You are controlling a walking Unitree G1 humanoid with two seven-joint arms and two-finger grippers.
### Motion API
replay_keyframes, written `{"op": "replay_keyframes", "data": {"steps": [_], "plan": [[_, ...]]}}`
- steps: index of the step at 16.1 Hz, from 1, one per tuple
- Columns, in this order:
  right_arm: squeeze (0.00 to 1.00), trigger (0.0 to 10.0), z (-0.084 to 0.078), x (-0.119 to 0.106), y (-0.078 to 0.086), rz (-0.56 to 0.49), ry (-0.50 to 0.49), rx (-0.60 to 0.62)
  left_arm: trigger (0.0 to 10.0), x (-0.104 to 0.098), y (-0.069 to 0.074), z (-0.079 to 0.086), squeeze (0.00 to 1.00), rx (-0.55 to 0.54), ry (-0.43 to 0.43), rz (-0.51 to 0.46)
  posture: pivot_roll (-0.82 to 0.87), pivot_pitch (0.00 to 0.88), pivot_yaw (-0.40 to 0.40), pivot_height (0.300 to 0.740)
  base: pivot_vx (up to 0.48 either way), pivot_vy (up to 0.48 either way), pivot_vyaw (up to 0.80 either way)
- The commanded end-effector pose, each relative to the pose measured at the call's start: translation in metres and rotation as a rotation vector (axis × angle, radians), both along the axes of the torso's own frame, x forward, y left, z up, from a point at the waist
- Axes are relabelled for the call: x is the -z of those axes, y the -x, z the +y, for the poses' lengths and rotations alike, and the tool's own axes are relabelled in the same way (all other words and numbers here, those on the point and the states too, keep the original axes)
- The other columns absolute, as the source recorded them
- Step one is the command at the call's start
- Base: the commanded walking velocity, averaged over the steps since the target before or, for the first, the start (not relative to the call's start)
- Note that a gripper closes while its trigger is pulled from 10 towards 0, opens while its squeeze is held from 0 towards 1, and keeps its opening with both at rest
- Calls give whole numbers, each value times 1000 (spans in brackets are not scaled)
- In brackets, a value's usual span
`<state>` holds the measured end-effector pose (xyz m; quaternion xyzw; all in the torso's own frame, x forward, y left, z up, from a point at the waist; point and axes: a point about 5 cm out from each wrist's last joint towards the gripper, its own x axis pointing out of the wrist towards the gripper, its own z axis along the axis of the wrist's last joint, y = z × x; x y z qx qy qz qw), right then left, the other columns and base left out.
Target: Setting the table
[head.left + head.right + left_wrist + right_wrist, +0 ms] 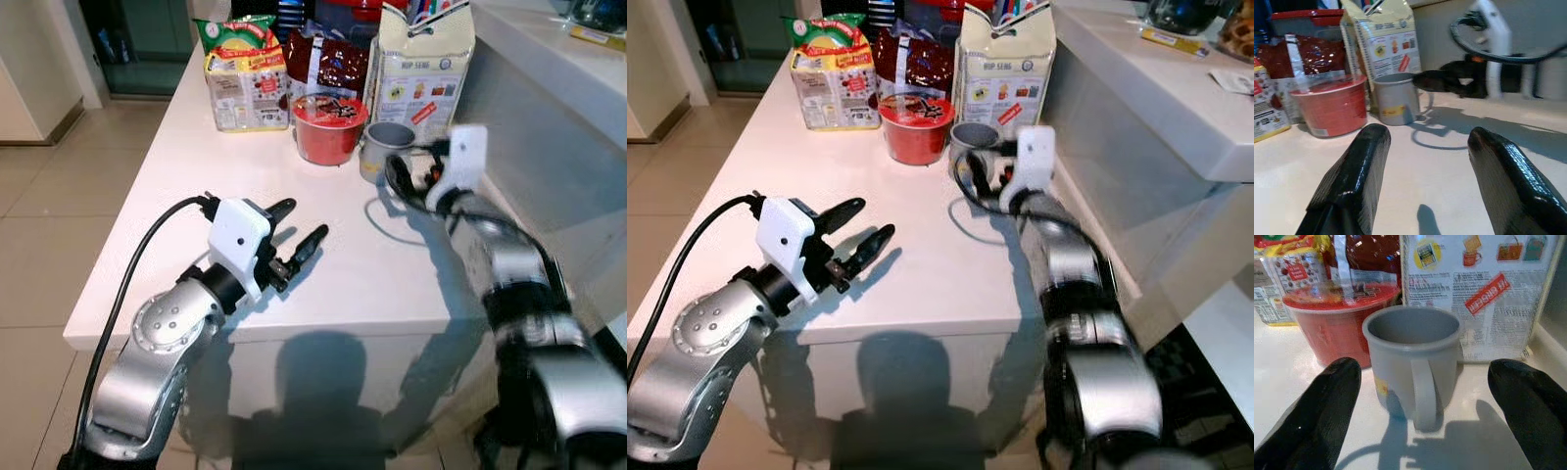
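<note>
Reaching with right gripper (pixel 1415 406), fingers spread wide and released, toward grey mug (pixel 1411 357) standing upright on white table (pixel 323 284), handle facing gripper, beside red noodle cup (pixel 328 127). Left gripper (pixel 299 230) open, empty, above table's near edge.

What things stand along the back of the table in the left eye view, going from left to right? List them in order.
Yellow packet → dark red bag → red bowl → grey mug → white carton.
</note>
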<state>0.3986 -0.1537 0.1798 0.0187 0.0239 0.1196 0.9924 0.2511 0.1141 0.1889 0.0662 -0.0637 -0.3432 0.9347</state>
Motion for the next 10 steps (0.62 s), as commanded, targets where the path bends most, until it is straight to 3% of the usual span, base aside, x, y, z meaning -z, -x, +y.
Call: {"op": "replay_keyframes", "data": {"steps": [1,3,4,5,6,10], "plan": [[0,10000,-5,2,-3,11,11,5,10000,0,4,-3,0,26,-10,9,47,0,-65,740,0,0,0],[0,10000,-5,4,-4,26,-12,11,10000,0,3,-2,0,25,-12,12,47,0,-65,740,0,0,0],[0,4824,-6,7,-4,51,-75,24,10000,1,3,-2,0,22,-15,14,48,0,-69,740,0,0,0],[0,3725,-7,10,-4,67,-103,34,10000,1,3,-3,0,22,-16,15,48,0,-68,740,0,0,0],[0,0,-6,14,-4,74,-96,26,10000,1,3,-3,0,26,-17,19,48,0,-68,740,0,0,0],[0,0,-3,20,-3,94,-83,3,10000,1,2,-5,0,32,-19,23,50,0,-69,740,0,0,0]]}}
